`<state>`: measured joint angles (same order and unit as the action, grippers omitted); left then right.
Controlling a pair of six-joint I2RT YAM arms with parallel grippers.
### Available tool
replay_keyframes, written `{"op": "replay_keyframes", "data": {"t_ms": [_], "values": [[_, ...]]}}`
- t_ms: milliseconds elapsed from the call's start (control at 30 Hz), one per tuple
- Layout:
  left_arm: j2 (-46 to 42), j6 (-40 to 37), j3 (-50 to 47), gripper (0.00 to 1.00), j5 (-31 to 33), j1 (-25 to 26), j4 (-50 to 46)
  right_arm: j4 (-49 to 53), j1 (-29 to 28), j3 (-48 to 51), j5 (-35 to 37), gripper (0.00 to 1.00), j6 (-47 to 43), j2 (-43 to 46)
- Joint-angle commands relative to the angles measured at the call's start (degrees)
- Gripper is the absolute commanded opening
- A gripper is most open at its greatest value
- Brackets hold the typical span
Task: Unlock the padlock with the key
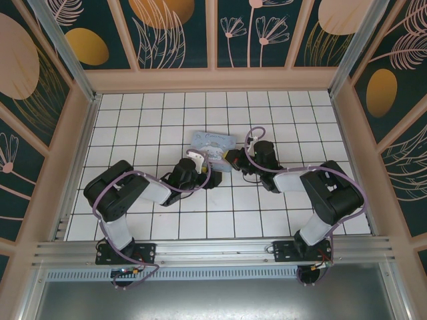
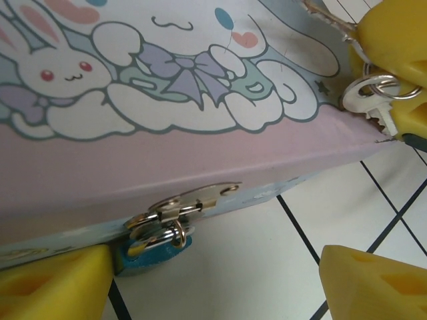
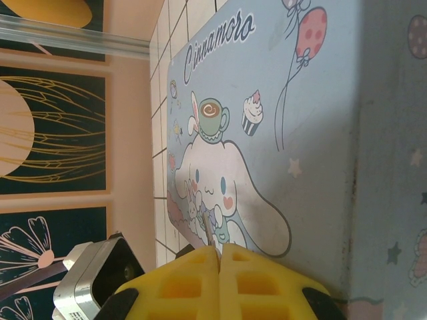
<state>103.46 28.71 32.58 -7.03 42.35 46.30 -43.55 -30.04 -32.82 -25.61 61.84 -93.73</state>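
Top view is evenly lit and sharp. We see soft overhead light, weak shadows under the arms on the white tiled table, and slight bending at the frame edges. Left wrist view is bright: the tin box lid is in focus, while the yellow end effector pads at the bottom are blurred. The padlock sits in the box's shadow and the key glints. In the right wrist view a broad shadow, probably from the arm, dims the box's right side, and the near pads are soft.
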Motion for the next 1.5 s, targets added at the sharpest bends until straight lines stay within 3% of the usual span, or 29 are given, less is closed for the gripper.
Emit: {"op": "replay_keyframes", "data": {"t_ms": [0,233,467,1100,1467], "values": [[2.2,0.1,1.5,0.81,-2.1,-0.2,-0.5,-1.2,0.4,1.3,-0.2,0.0,0.0,-0.6],[2.4,2.9,1.1,0.77,-11.9,-0.2,5.2,-1.5,0.5,1.8,-0.1,0.0,0.1,-0.7],[2.5,8.3,0.3,0.75,-15.3,-0.2,10.1,-1.7,0.7,2.0,-0.1,0.0,0.1,-0.7],[7.7,23.7,-3.9,0.79,-9.5,-0.2,24.1,-3.0,1.0,3.1,-0.4,0.0,0.4,-0.6],[11.0,35.1,-6.7,0.87,-8.6,-0.2,33.8,-3.4,1.2,3.1,-0.6,0.0,0.6,-0.2]]}}
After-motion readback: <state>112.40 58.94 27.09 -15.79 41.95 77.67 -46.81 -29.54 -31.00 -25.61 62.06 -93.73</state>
